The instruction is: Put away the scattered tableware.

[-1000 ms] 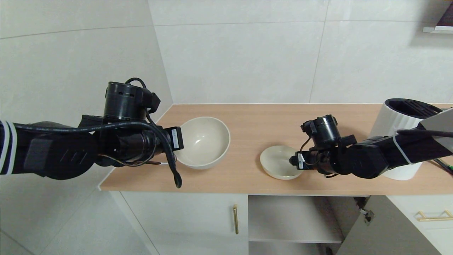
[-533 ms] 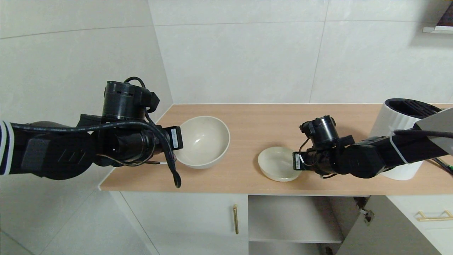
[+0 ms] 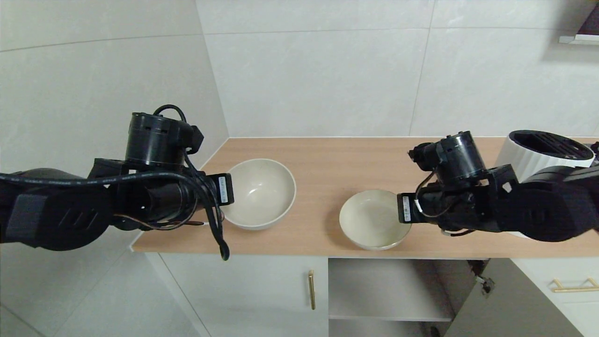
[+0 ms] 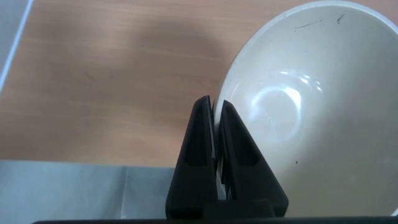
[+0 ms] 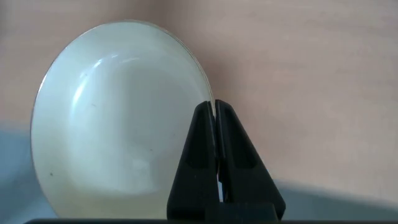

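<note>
Bowl (image 3: 372, 217) in right hand (image 5: 215, 112) higher now

Head view down on counter (image 3: 337, 164) — wrist views close above.

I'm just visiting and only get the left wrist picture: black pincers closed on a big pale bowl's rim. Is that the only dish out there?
Observer: No. A smaller bowl is to the right of your large bowl, near the front edge of the wooden counter.
Visitor: Is anything holding it?
Observer: Yes, the right gripper is shut on its rim, one finger inside and one outside.
Visitor: Anywhere to put them?
Observer: Perhaps. An open shelf sits under the counter, just below the smaller bowl.
</note>
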